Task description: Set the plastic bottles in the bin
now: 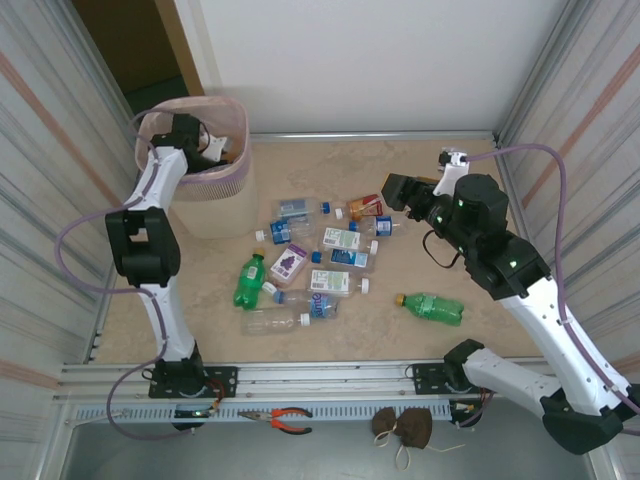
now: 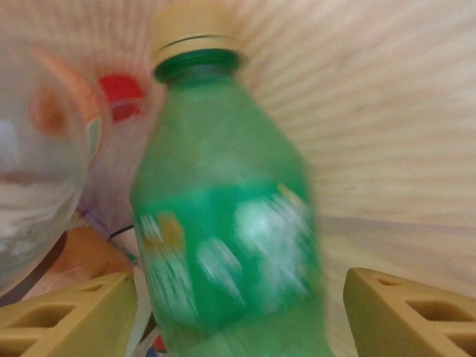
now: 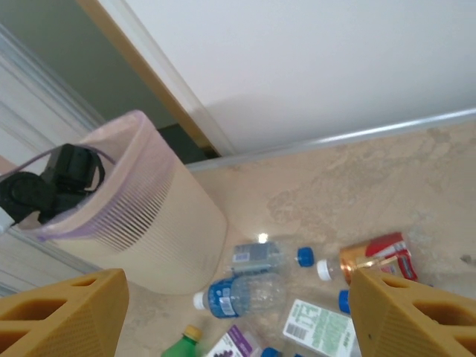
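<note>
While inside the bin (image 1: 215, 208), holding left fingers (image 2: 67, 312) parted astride a blurred green bottle (image 2: 223, 223); holding right fingers (image 3: 63, 312) parted, empty.

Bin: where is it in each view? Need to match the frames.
Top external: bin at upper left, left of the loose bottles, with the left arm reaching into its mouth.
Left wrist: seen from inside, its ribbed pink-lined wall behind a blurred green bottle.
Right wrist: bin left of centre, bottles at its lower right.
Shared landmark: the left arm at the bin's rim, dark in the right wrist view.
</note>
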Controlling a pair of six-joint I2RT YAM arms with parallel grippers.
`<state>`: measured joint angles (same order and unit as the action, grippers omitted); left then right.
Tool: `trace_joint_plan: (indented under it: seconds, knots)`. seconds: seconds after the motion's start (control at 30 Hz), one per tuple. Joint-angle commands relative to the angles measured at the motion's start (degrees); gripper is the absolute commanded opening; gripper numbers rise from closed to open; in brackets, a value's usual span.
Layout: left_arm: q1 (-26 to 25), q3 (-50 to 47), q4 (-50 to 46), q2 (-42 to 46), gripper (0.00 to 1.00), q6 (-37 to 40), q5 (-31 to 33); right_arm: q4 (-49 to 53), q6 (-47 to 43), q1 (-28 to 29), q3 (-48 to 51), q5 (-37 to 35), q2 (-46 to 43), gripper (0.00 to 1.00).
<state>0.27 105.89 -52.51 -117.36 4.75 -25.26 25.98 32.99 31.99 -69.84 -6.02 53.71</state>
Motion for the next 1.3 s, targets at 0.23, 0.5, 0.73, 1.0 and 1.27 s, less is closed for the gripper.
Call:
trace_joint_plan:
  seconds: [0.23, 0.5, 0.73, 1.0, 1.27]
  knots:
    - [0.75, 2.07, -3.93, 6.26, 0.79, -0.78, -1.79, 12.49, 5.51, -3.27, -1.66, -1.19, 1.80, 0.80]
    - [1.22, 5.20, -5.26, 10.53, 0.79, -1.13, -3.74, 19.76, 8.73, -5.75, 0.92, -0.75, 0.34, 0.83]
    - [1.88, 3.73, -4.32, 15.74, 0.80, -1.56, -5.57, 29.54, 19.80, -6.50, 3.89, -4.79, -1.35, 0.84]
    - [1.99, -4.56, 2.80, 23.84, 0.79, -2.55, -8.38, 45.97, 44.94, -6.67, 8.49, -9.99, -1.02, 0.86]
    - [1.97, -17.05, 16.20, 31.66, 0.79, -3.86, -12.28, 43.64, 63.13, -8.72, 20.71, -3.46, -4.63, 0.87]
